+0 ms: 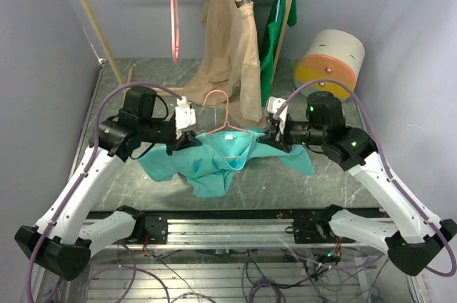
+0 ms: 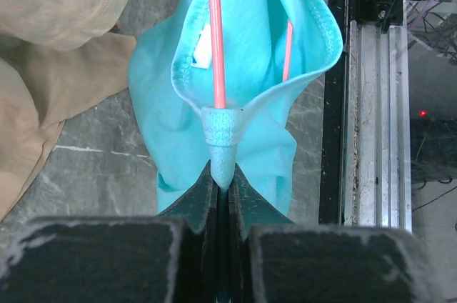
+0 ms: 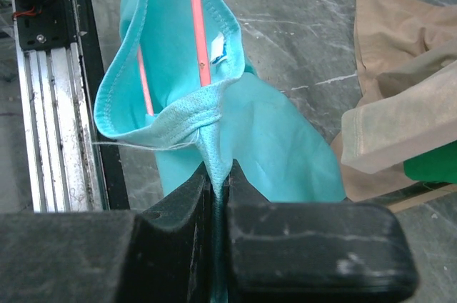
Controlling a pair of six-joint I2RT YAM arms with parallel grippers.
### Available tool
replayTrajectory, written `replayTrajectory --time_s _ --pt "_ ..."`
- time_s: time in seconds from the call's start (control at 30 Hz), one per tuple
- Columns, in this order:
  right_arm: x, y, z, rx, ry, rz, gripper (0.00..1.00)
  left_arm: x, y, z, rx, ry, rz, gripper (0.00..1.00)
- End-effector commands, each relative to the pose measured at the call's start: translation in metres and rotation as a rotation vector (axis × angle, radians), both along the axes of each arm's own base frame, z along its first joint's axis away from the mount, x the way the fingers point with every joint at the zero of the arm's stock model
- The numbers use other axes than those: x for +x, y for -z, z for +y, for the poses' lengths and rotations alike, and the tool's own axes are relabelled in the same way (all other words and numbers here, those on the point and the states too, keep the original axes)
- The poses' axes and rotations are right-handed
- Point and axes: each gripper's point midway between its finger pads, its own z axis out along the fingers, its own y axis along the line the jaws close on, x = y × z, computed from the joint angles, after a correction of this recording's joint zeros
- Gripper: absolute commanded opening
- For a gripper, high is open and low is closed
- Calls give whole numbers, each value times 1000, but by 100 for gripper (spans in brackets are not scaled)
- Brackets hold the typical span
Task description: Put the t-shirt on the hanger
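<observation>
The teal t-shirt hangs stretched between my two grippers above the table. The pink hanger sits inside its neck opening, hook sticking up. My left gripper is shut on the shirt's left shoulder; in the left wrist view the cloth is pinched between the jaws and the hanger bar runs into the fabric. My right gripper is shut on the right shoulder; the right wrist view shows the collar cloth pinched and the hanger bar inside.
A wooden rack at the back carries a second pink hanger, a beige garment on a blue hanger and a dark green garment. A white and orange drum stands at the back right. A metal rail runs along the near edge.
</observation>
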Motion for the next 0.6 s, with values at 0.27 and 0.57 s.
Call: replayTrajectory --time_s 0.27,0.57 --pt "2 8 -26 -94 95 34 3 -17 -22 4 -57 50 -113 7" --pt "-6 18 -38 -144 97 89 9 -17 -21 10 -26 50 -126 7"
